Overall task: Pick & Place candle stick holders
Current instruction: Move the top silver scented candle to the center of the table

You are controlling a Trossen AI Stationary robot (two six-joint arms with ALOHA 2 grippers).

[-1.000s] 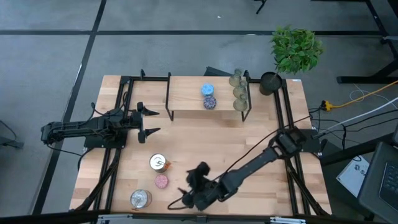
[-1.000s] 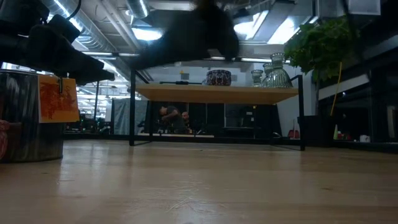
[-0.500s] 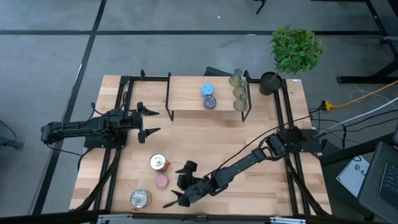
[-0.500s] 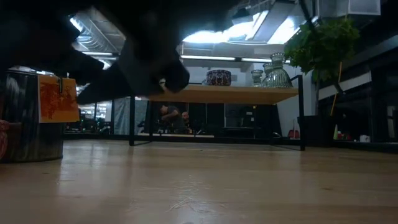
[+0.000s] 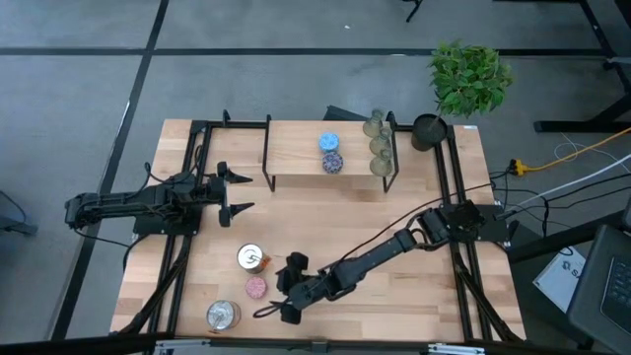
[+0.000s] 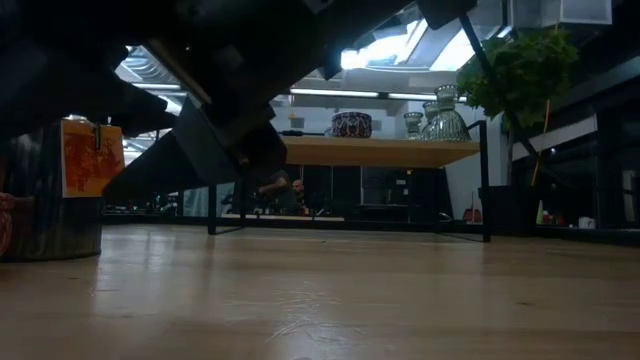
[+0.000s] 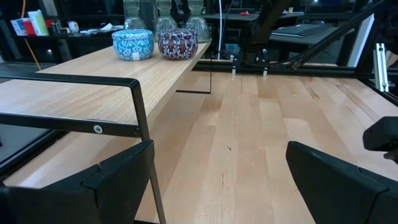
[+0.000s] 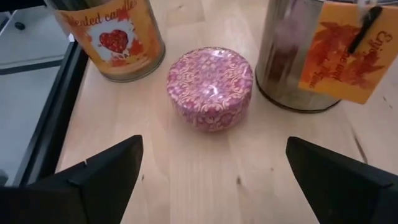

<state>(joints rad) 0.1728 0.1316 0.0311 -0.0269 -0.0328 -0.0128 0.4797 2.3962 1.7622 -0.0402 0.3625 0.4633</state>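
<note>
- My right claw (image 5: 278, 292) has shifted slightly and come lower at the counter's front-left area, beside the three holders there; a moment ago it was already close to them.
- Its fingers (image 8: 93, 177) stand wide open, gripping nothing.
- The pink holder (image 8: 210, 88) now lies straight ahead of this claw, centred between the fingers but apart from them. In the high view, the pink holder (image 5: 255, 287) sits just beside the fingertips.
- Flanking the pink one are the two silvery holders: one with an orange tag (image 8: 311, 53), the other with a heart label (image 8: 109, 34). Both stand close beside it, so the claw has little room.
- I judge the approach nearly done: next comes lowering around the pink holder and closing, taking care not to knock its neighbours.
- My left claw (image 5: 237, 192) waits open, unmoved, facing the shelf (image 5: 296, 153).
- On that shelf ahead of it sit the blue holder (image 7: 132, 44), the purple-speckled holder (image 7: 177, 43) and the green glass holders (image 5: 379, 146), probably already placed.
</note>
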